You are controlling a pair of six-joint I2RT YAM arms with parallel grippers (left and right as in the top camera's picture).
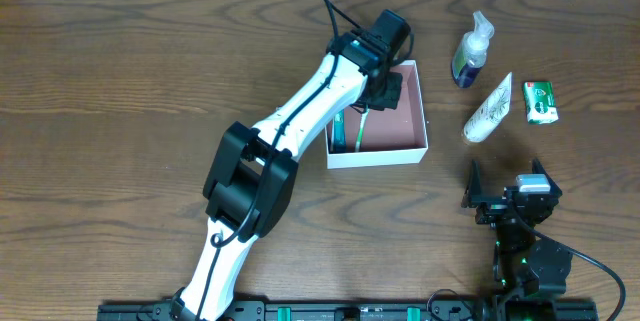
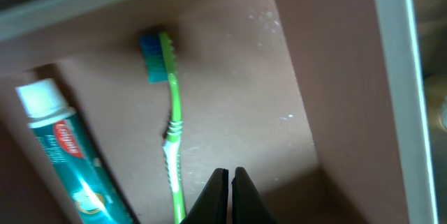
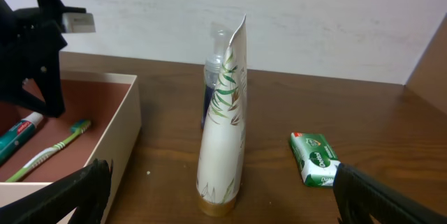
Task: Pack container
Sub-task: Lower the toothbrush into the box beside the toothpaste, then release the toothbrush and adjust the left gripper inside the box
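1. The container [image 1: 378, 154] is set at the middle of the counter [image 1: 120, 81]; the left hand [image 2: 229, 182] is closed, empty, over the toothbrush [image 2: 172, 112].
2. The tube [image 1: 488, 109] is found at 12 o'clock from the open, nearer right hand [image 1: 505, 189], standing upright on its cap.

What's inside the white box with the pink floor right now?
A green toothbrush and a teal toothpaste tube lie side by side in the container. The shut left tool hangs above them. From overhead, the left arm hides part of the inside.
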